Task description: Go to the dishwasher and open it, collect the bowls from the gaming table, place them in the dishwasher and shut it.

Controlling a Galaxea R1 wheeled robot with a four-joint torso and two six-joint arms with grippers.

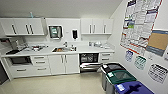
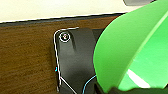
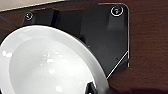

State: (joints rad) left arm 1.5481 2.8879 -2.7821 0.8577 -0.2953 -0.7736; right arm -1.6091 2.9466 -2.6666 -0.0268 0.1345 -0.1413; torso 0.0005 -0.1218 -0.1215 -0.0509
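Ahead of you, the kitchenette wall: a white desk (image 1: 82, 50) runs its full width, with white upper cabinets (image 1: 25, 26) above and a sink (image 1: 61, 49) set near its middle. Under the desk, right of the white doors, the dishwasher (image 1: 88, 62) stands open, its steel door (image 1: 90, 66) folded down and its dark interior exposed. Three bins (image 1: 122, 79) line the right wall beneath the posters (image 1: 140, 22). In your left wrist view, a green bowl (image 2: 130, 50) sits large beside the dark plate; in your right wrist view, a white bowl (image 3: 47, 62). Each tool is clenched on its bowl.
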